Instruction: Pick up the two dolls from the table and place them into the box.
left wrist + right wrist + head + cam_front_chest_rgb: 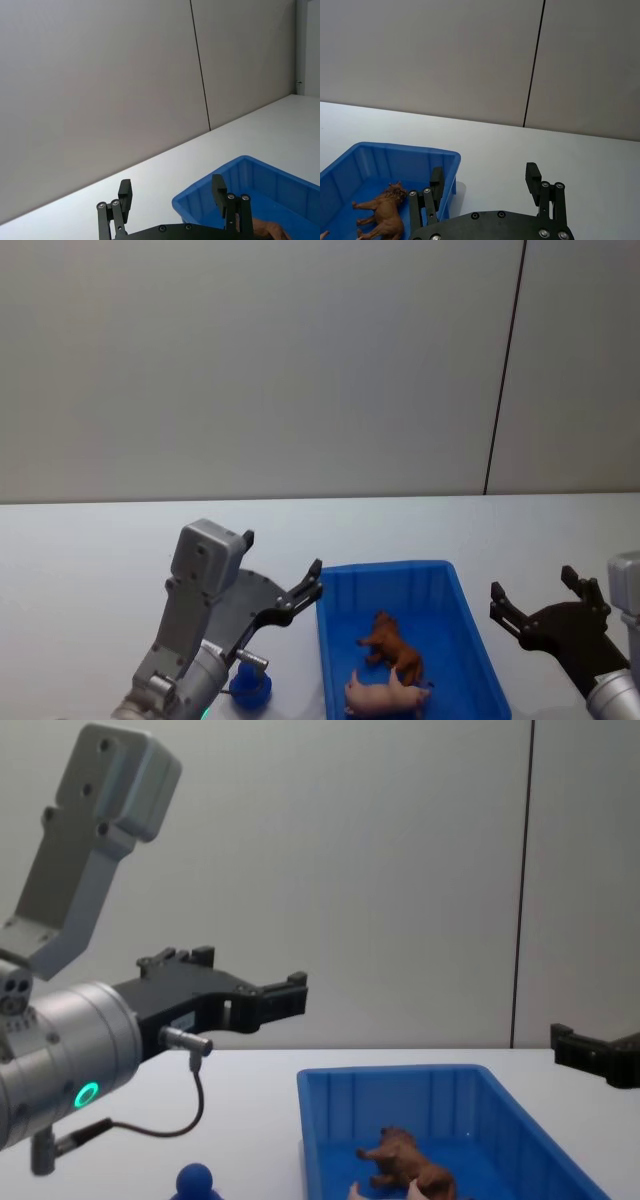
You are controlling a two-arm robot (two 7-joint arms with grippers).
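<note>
The brown furry doll (392, 642) lies inside the blue box (385, 569), also seen as the brown doll (382, 214) (405, 1157) in the right wrist and chest views. The dark blue doll (250, 685) with its round head (197, 1181) stands on the white table (90, 550) just left of the box. My left gripper (305, 588) hangs open and empty above the table at the box's left rim, higher than the blue doll. The right gripper (533, 586) is open and empty to the right of the box.
A pale pink toy animal (385, 695) lies in the box beside the brown doll. A grey wall with a dark vertical seam (505, 370) rises behind the table. Bare tabletop stretches behind and to both sides of the box (395, 148).
</note>
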